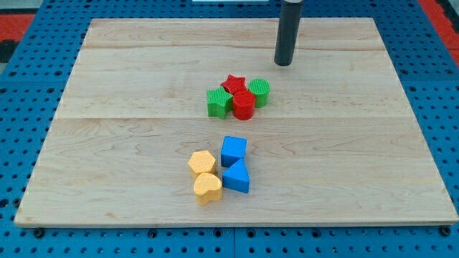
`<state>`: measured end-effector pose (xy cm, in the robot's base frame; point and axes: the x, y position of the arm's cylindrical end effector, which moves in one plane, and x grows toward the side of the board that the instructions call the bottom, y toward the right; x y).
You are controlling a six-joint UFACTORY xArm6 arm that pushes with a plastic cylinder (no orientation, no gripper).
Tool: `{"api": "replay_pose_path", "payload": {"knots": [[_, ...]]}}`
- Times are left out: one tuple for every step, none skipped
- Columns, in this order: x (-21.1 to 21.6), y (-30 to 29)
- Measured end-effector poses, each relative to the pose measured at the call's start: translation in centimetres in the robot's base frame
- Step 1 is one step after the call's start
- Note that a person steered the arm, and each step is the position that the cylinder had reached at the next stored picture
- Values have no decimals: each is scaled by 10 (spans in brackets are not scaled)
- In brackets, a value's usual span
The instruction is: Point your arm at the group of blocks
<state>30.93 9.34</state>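
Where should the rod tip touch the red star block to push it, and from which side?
No grip is possible; my tip only pushes. Meet the red plastic star block on its free upper edge, coming from the view's top: green blocks and a red cylinder crowd its other sides.

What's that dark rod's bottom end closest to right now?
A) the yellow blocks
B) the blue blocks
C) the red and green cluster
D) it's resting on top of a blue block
C: my tip stands on the bare board just toward the view's top and right of the green cylinder and red star, apart from them; the blue cube and the yellow blocks lie much farther toward the view's bottom.
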Motion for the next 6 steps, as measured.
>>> {"api": "replay_pose_path", "payload": {"knots": [[-6,12],[21,34],[99,38],[198,27],[263,-15],[297,-81]]}}
